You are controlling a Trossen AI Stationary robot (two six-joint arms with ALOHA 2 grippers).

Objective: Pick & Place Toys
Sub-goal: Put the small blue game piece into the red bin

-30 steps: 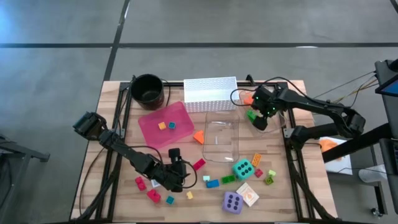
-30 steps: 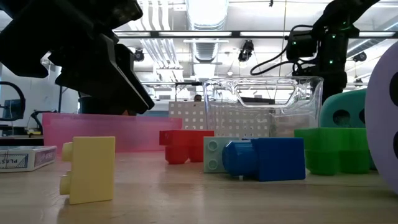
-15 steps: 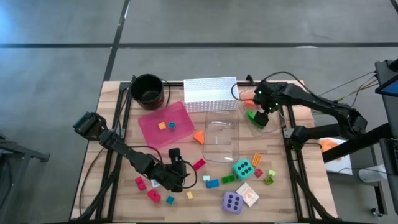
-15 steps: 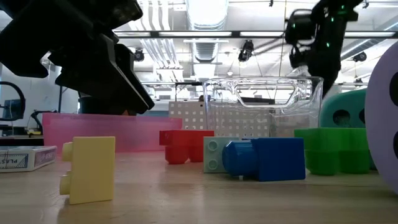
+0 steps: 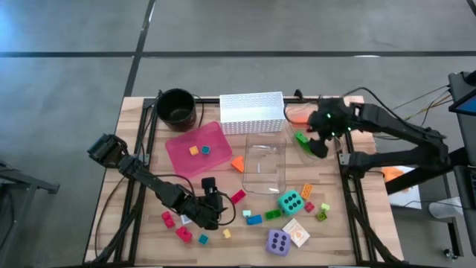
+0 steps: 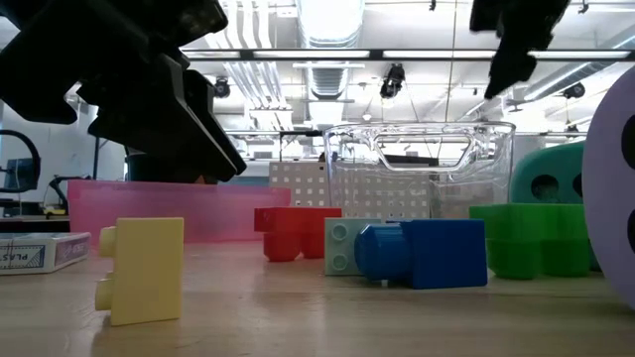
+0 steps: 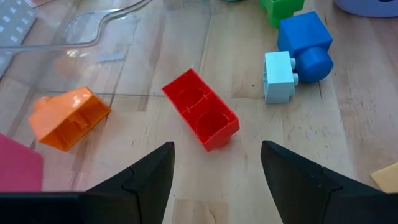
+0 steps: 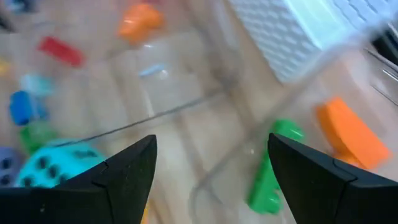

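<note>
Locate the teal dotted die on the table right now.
In the high view the teal die sits on the table's right half, just in front of the clear container, with the purple die nearer the front edge.

Left gripper (image 7: 214, 165), right gripper (image 8: 211, 158); both agape

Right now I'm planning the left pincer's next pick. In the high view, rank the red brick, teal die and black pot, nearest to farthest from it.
1. Red brick, just right of the left pincer.
2. Teal die, farther right.
3. Black pot, at the far edge.
</note>
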